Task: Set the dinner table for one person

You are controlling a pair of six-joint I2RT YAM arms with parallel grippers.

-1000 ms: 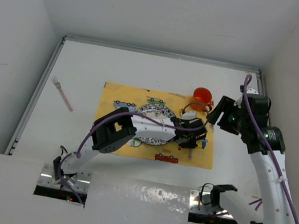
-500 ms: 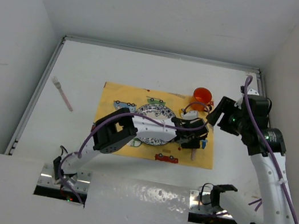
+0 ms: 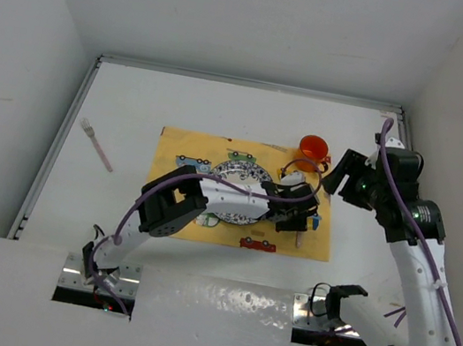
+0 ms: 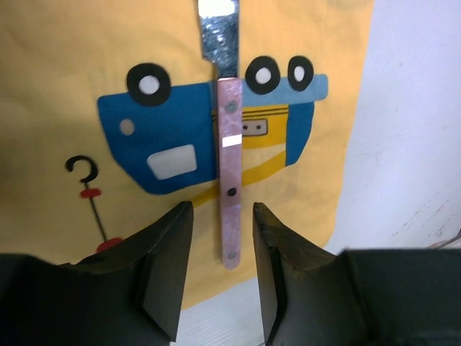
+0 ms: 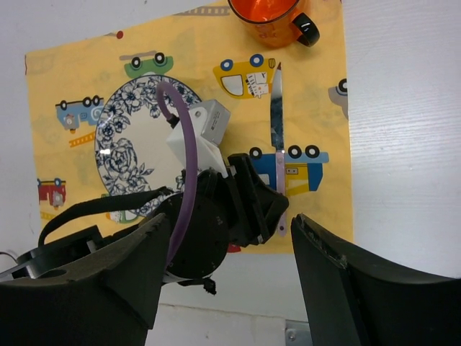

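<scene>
Now my left fingers [image 4: 173, 245] have let go. A moment ago they were pinching the knife [image 4: 230, 173]; now they are spread a little, one on each side of its pink handle, not touching it. The knife lies flat on the yellow mat [image 4: 72, 58], which sits on the white bench [image 4: 410, 108] under the fingers. My right fingers [image 5: 338, 281] hang wide apart, holding nothing. So the knife is set down. I think the fork [image 3: 97, 145], far off to their left, comes next.

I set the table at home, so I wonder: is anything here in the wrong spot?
Yes. The pink-handled fork lies slanted on the bare white table, far to the left of the yellow placemat. The plate, knife and orange cup all sit on the mat, so the fork looks left out.
</scene>
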